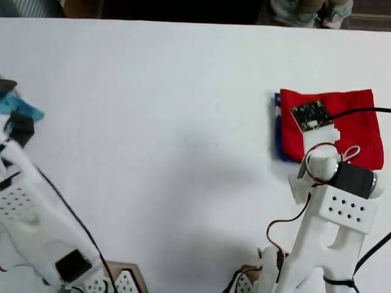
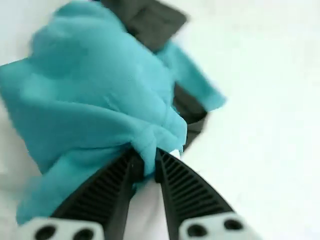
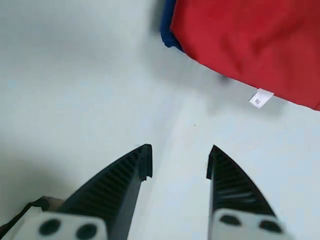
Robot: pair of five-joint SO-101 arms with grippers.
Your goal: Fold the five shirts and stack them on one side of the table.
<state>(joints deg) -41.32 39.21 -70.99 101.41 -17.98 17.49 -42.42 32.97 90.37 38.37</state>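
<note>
The left hand (image 2: 146, 154) is clenched on a bunched fold of the teal shirt (image 2: 100, 95), with the cloth pinched between its two black ribbed fingers (image 2: 112, 185). The shirt spreads away from the grip in a crumpled heap, and a dark cloth (image 2: 150, 20) lies under it, showing at the far edge and along one side. From above, this bundle sits at the far left edge of the white surface (image 1: 171, 122) - a bit of teal (image 1: 23, 108) shows beside the left arm.

The right hand (image 3: 179, 156) is released, its fingers spread apart over bare surface and holding nothing. Just beyond its tips lies the red shirt (image 3: 250, 45), with a small white tag (image 3: 261, 97) sticking out from its near edge. A blue shirt (image 3: 167, 30) lies beneath it, visible as a narrow strip past the red one's side. In the high view the red shirt (image 1: 351, 125) is folded into a neat rectangle on the right side of the surface - the right arm (image 1: 333, 207) reaches over its near edge.
</note>
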